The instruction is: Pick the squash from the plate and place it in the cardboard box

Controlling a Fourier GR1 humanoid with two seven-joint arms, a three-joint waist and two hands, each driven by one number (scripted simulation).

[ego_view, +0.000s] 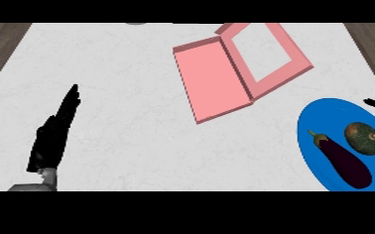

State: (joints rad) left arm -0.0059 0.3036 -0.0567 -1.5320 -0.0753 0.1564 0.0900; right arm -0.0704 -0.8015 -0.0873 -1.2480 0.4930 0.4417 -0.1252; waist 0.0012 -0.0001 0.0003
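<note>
White marble-look counter [132, 109], wood showing at its far corners, carrying a pink box [234, 69] lying open with its lid flat beside the tray, and a blue plate [315, 144] at the right edge. Plate holds a green squash [362, 137] and, just beside it, a dark purple eggplant [343, 159]. Left hand [53, 136] at lower left, fingers straight and together, holding nothing; a black tip [369, 101] at the right edge, fingers impossible to judge.

The blue plate [311, 144] runs off the right edge, as does the squash [362, 137]; the black sliver [369, 101] there (perhaps a fingertip) is unidentifiable.
</note>
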